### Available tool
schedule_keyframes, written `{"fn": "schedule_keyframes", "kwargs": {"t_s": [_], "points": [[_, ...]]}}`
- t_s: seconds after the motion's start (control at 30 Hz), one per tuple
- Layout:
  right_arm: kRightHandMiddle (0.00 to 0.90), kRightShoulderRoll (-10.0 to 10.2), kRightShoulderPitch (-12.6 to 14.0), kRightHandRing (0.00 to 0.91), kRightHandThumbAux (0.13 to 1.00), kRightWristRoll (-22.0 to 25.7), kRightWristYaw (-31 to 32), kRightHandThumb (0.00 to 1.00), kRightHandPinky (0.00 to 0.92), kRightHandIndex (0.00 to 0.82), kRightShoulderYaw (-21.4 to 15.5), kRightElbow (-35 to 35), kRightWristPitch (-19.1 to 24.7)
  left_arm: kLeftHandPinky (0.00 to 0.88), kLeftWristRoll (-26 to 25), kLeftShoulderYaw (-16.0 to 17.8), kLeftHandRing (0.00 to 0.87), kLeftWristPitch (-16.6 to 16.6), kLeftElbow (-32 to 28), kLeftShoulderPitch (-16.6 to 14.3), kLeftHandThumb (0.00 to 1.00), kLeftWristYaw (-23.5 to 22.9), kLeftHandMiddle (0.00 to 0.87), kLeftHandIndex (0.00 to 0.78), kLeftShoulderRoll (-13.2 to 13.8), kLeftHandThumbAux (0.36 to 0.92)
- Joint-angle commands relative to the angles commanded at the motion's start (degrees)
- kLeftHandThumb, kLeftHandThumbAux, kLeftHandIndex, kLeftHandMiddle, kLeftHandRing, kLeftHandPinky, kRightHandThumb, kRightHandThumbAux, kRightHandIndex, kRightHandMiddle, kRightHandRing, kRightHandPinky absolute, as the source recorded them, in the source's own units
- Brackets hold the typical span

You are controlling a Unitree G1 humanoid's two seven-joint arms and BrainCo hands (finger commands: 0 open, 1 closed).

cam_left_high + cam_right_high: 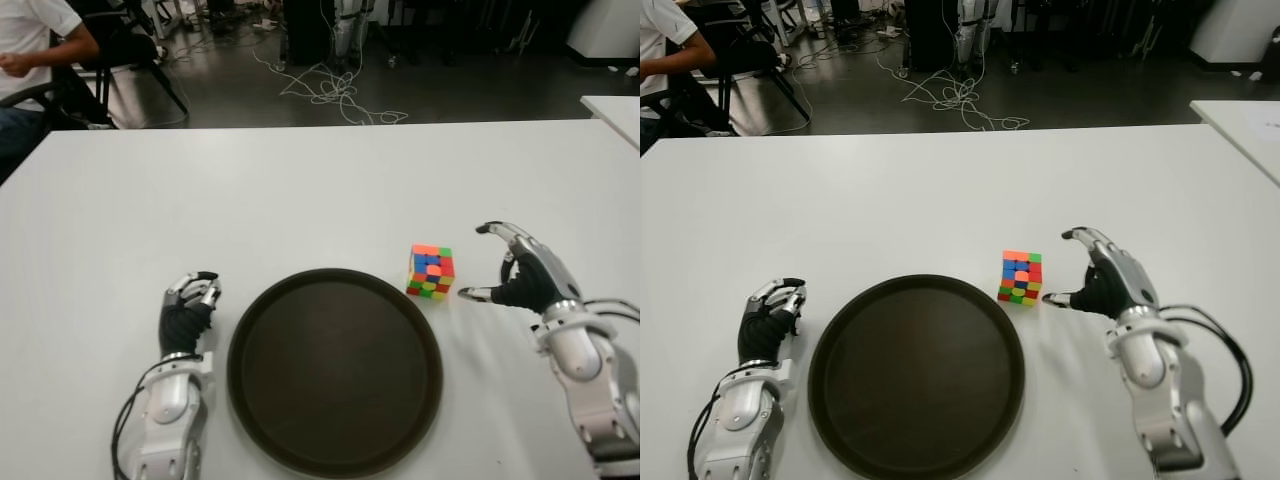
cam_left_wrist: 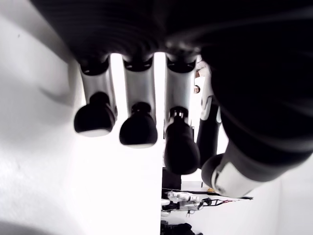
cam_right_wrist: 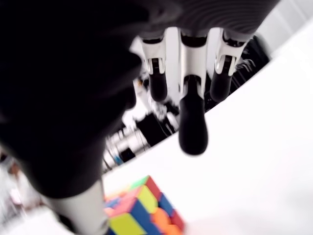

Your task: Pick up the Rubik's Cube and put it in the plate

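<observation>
- We see a white table (image 1: 300,190) filling most of both eye views, with a dim room beyond it.
- Nearest us lies the plate (image 1: 335,370), a round dark tray with a raised rim and nothing in it.
- Our left hand (image 1: 187,310) shows just left of the plate, fingers curled inward and holding nothing.
- Our right hand (image 1: 515,272) shows to the right of the plate, spread wide with thumb and fingers apart, gripping nothing.
- The cube (image 1: 430,272) sits on the table just past the plate's far right rim, between the plate and our right hand; the thumb tip points at it from close by, but we cannot tell if they touch.
- In the right wrist view the cube (image 3: 139,213) shows below the spread fingers (image 3: 192,125).
- Beyond the table, cables (image 1: 335,95) trail over the dark floor.
- At far left a person (image 1: 30,50) sits on a chair.
</observation>
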Motion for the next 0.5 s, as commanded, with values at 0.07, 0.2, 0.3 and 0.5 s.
{"fn": "schedule_keyframes", "kwargs": {"t_s": [0.07,0.2,0.3,0.5], "points": [[0.321,-0.2,-1.0,0.423,0.807,-2.2,2.9,0.002,0.512,0.172,1.1,-2.3,2.7,0.823,0.3,-0.2,0.820,0.2,-0.5,0.2,0.710,0.4,0.791,0.444,-0.2,0.705],[0.245,-0.8,-1.6,0.312,0.784,-4.1,5.4,0.000,0.420,0.163,2.0,-3.6,4.5,0.822,0.7,-0.4,0.821,0.6,-1.1,0.5,0.709,0.9,0.793,0.444,-0.3,0.706],[0.210,-1.7,-2.1,0.255,0.764,-5.3,6.9,0.000,0.338,0.151,2.5,-3.9,4.7,0.821,0.8,-0.6,0.820,1.1,-1.5,0.6,0.708,1.2,0.793,0.444,-0.4,0.706],[0.167,-2.2,-3.0,0.192,0.746,-5.5,8.9,0.000,0.166,0.121,2.5,-3.8,4.4,0.819,0.6,-0.6,0.818,2.0,-2.0,0.7,0.708,1.2,0.794,0.444,-0.5,0.706]]}}
